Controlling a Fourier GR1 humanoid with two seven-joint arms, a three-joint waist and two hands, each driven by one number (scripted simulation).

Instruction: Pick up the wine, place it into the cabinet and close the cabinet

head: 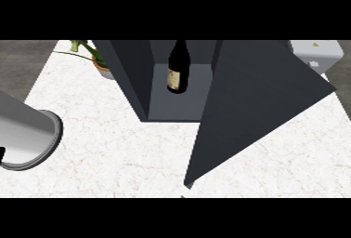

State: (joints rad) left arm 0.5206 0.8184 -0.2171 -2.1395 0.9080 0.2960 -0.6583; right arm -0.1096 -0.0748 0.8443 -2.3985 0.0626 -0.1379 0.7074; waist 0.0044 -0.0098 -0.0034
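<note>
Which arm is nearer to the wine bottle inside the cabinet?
That can't be told from this view: neither arm is in view.

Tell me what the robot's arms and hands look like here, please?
Neither arm shows clearly; the thing at the left edge is a smooth light grey canister with a darker grey rim round its end. No cables or markings show. The right arm is out of view.
</note>
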